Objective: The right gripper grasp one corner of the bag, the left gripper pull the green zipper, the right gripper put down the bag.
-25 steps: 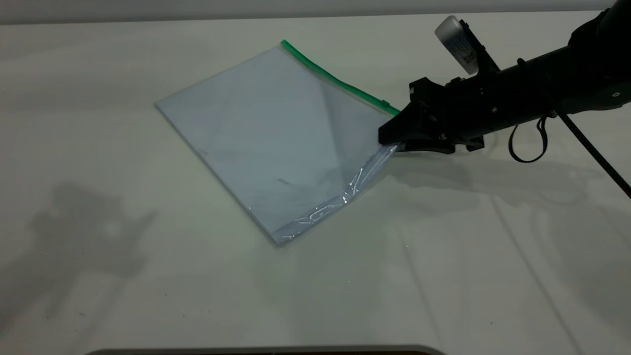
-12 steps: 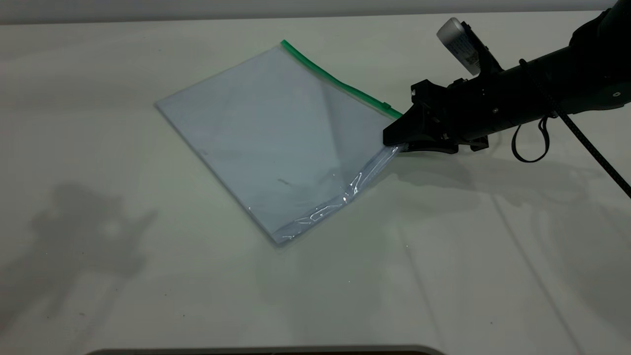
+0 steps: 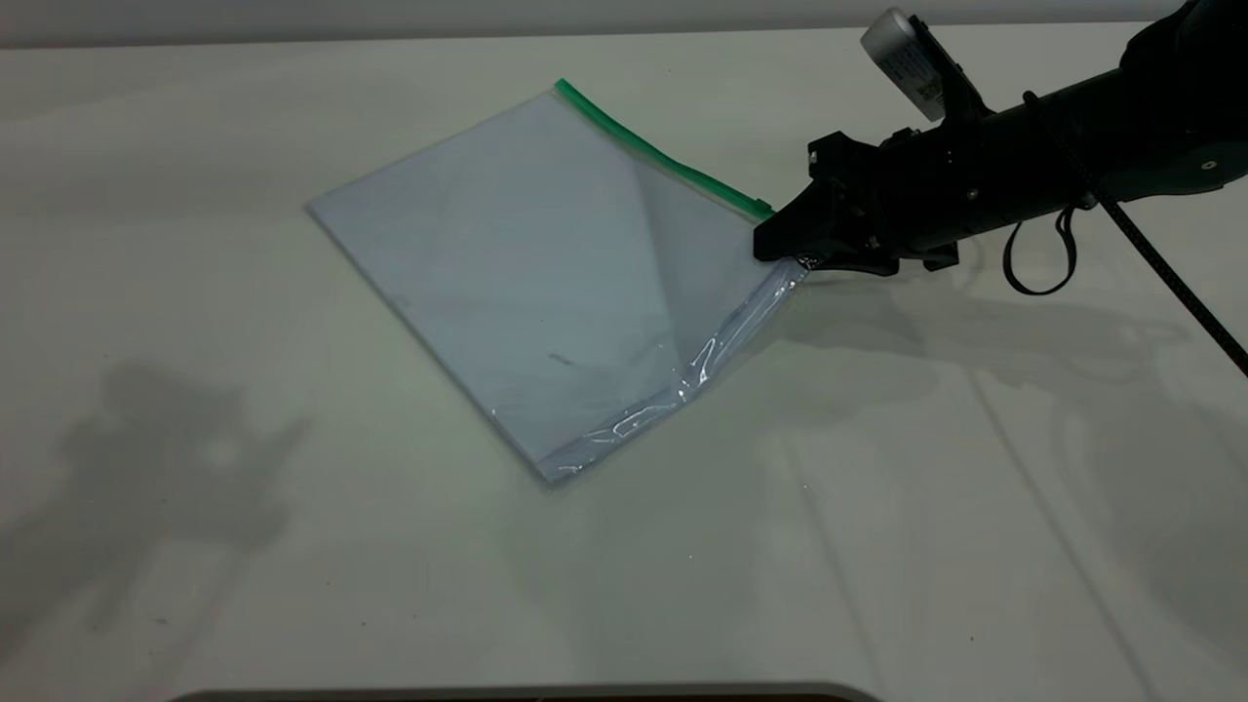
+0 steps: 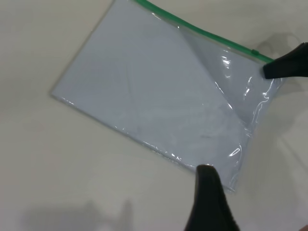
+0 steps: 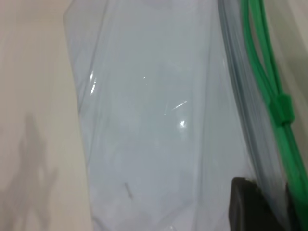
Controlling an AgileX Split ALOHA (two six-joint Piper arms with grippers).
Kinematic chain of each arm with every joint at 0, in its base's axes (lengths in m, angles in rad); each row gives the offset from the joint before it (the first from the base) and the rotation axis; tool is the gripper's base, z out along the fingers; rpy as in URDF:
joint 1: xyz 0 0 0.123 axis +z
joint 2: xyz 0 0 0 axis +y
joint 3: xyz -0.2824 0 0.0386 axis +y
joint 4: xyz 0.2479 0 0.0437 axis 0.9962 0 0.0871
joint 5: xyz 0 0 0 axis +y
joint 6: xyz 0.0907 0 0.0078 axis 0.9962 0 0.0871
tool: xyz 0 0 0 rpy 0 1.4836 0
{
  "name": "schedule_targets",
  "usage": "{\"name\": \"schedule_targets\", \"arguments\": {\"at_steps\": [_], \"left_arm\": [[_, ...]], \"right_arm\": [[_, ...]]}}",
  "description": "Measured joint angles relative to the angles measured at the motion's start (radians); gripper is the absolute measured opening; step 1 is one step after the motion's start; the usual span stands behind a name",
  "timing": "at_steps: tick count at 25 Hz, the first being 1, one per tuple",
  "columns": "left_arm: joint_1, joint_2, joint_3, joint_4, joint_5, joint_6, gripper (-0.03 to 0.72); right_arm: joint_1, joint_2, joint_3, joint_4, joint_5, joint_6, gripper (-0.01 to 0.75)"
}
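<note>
**Right gripper's closing on the bag corner, zipper untouched**

So here's where we're at. The right gripper reaches in from the right side of the table, and its tapered black jaws are closing on one corner of the bag, the corner right at the end of the green zipper. That corner is lifted off the surface, so a crease runs across the plastic from that spot while the rest of the bag lies flat near the middle of the table. The crinkly clear edge below the gripper catches the light. We can see the small slider tab sitting just beside the jaws, at the gripper's end of the green strip.

The left gripper only shows up in its own wrist view, as one dark finger hovering above the bag's near edge. It's open.
</note>
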Motion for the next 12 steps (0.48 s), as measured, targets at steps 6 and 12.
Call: {"name": "schedule_targets", "arguments": {"at_steps": [6,12], "left_arm": [[0.000,0.000,0.000,0.000,0.001,0.000,0.565],[0.000,0.000,0.000,0.000,0.004,0.000,0.565]], "right_arm": [[-0.001,0.000,0.000,-0.076,0.051,0.027,0.225],[-0.001,0.000,-0.001,-0.106,0.047,0.034,0.232]]}}
